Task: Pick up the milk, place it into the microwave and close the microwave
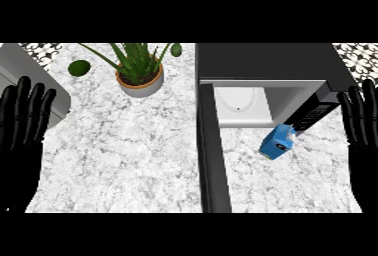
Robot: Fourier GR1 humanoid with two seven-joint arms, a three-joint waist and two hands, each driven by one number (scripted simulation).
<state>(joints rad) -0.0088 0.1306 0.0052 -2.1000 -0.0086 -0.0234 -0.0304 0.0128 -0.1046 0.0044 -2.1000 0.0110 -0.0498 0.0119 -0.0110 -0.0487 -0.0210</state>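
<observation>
The picking-up step has not begun: the small blue milk carton with a white top point(278, 142) stands tilted on the white, grey-veined marble counter point(125, 160), just in front of the black box-shaped microwave point(266, 61), whose pale cavity is exposed and whose dark door point(210, 150) swings out towards the viewer. The black right hand point(361, 117) rests at the right edge, fingers straight and holding nothing; the black left hand point(23, 117) likewise at the left edge. Next, I judge, the right hand must come inward and curl round the carton's smooth, flat sides. A spiky green plant in a round terracotta pot point(139, 75) stands well apart.
</observation>
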